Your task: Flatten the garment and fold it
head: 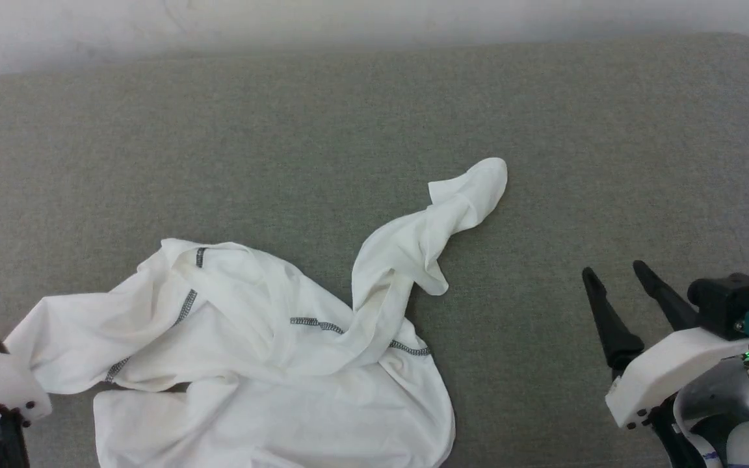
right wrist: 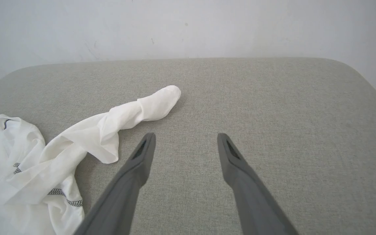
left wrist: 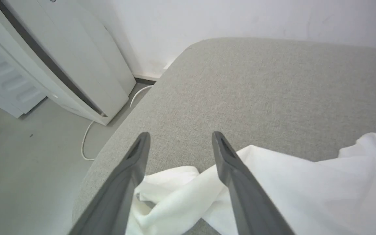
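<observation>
White garment [head: 270, 364] lies crumpled on grey surface, one sleeve stretched out.

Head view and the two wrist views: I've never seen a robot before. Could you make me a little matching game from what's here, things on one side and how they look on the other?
Things:
1. garment
2. left gripper
3. right gripper
4. padded surface

Descriptions:
A. open, above bare grey fabric
B. grey, lying under everything
C. white and crumpled, one sleeve stretched out
D. open, at the edge of the white cloth

Pairs: 1-C, 2-D, 3-A, 4-B
</observation>
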